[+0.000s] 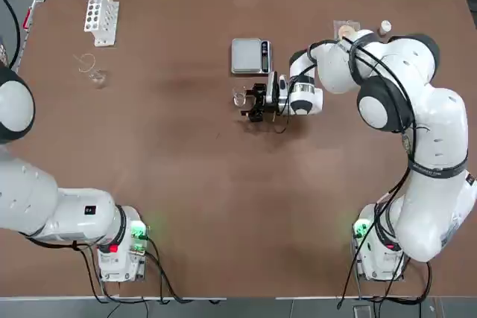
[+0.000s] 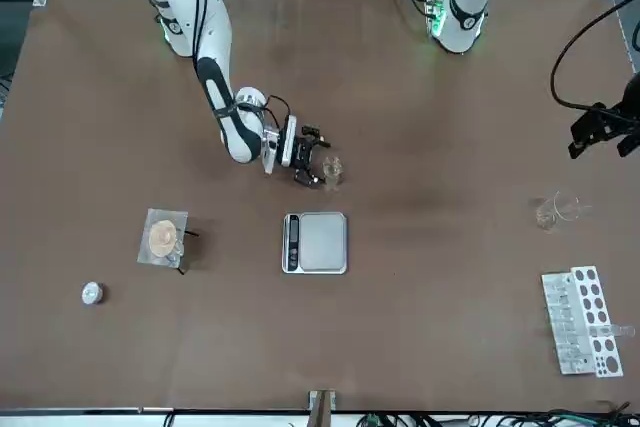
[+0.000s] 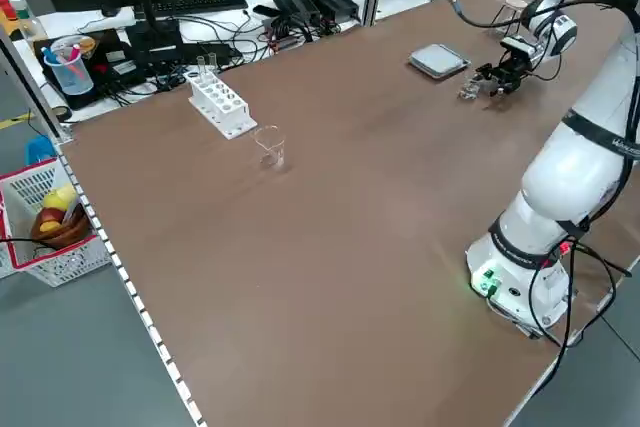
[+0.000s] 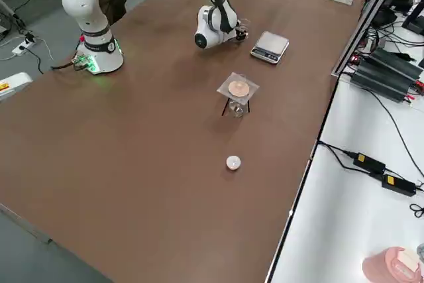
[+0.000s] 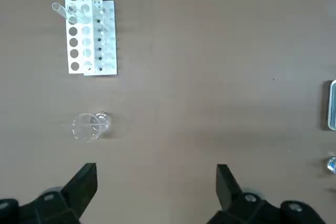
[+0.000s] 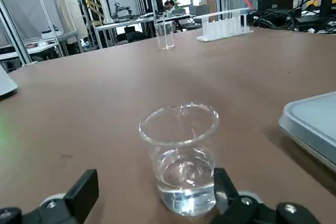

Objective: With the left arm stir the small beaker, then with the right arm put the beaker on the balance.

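Small beaker with clear liquid in it stands upright on the brown tabletop, near the balance and on the robot's side of it. Our right arm reaches in low from its own side, and the right gripper is at the beaker with its fingers spread, gripping nothing. Our left gripper hangs over the left part of the tabletop, its fingers parted and empty, well apart from the beaker. We judge that the step in hand is the right arm's grasp; whether the stirring is done, we cannot tell. The glass sits nearer one finger than the other, so we should centre the opening on it and ease forward until both pads face the wall squarely, rather than let one finger shove it. We would close gently, since thin glass may slip or crack, then lift straight up, keep it level against slopping, and clear the balance's edge before lowering it onto the middle of the weighing plate. We should release only once the base is flat, and back off without brushing the button strip. On that strip we can read no figures, and we make out no brand or label on the glass.
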Available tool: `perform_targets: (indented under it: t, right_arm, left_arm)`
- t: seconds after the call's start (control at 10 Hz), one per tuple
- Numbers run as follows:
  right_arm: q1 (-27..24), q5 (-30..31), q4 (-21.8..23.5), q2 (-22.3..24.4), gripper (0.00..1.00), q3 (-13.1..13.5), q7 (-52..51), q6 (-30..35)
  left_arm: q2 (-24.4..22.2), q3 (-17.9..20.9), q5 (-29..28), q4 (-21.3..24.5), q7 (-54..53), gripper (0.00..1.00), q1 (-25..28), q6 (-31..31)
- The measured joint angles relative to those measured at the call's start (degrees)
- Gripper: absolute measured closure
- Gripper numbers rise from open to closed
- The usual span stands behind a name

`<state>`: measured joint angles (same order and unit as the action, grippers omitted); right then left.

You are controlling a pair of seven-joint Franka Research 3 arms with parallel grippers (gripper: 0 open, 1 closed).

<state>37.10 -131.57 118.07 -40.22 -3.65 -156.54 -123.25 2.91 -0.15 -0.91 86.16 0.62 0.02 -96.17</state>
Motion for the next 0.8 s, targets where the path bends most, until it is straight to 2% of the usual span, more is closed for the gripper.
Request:
perform_targets:
  t: [0.8]
  right_arm:
    - [0.2, -2.5, -1.4, -0.1, 0.03, 0.4, 0.0, 1.4]
  left_arm:
    - [0.0, 0.1, 0.0, 0.0, 0.0, 0.0, -0.1, -0.1]
